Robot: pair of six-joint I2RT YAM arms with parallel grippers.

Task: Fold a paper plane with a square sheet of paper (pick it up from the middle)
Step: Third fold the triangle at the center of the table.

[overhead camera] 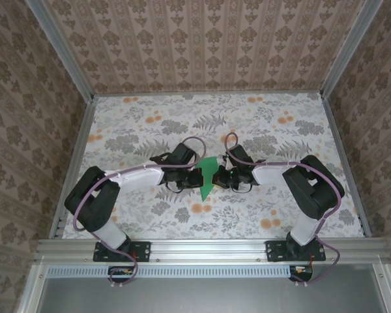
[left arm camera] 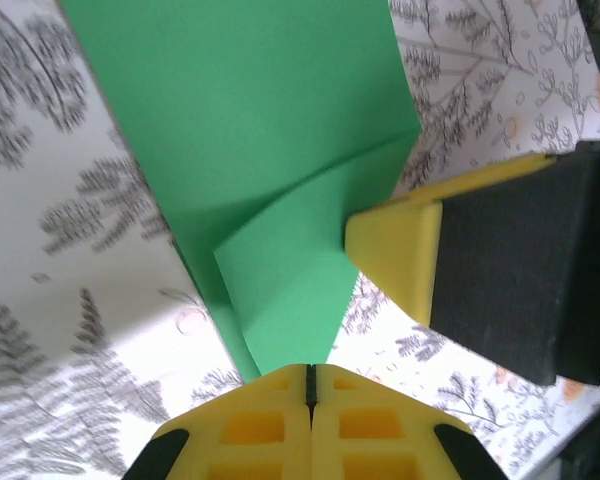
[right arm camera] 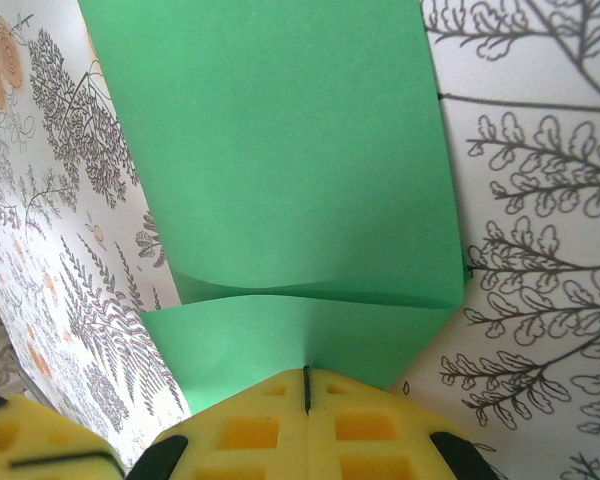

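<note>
Thin, light and floppy, the square sheet of paper (overhead camera: 208, 177) is pinched at the centre of the desk (overhead camera: 130, 117) by the closed left claw (left arm camera: 310, 378) and right claw (right arm camera: 307, 380); edge grips are judged safest.

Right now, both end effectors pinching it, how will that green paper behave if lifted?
Likely floppy: the green paper bows in a soft wave near the right end effector. Probably very light, being a thin sheet. Pinched by the left end effector too, it may crease or tear if the arms pull apart.
</note>
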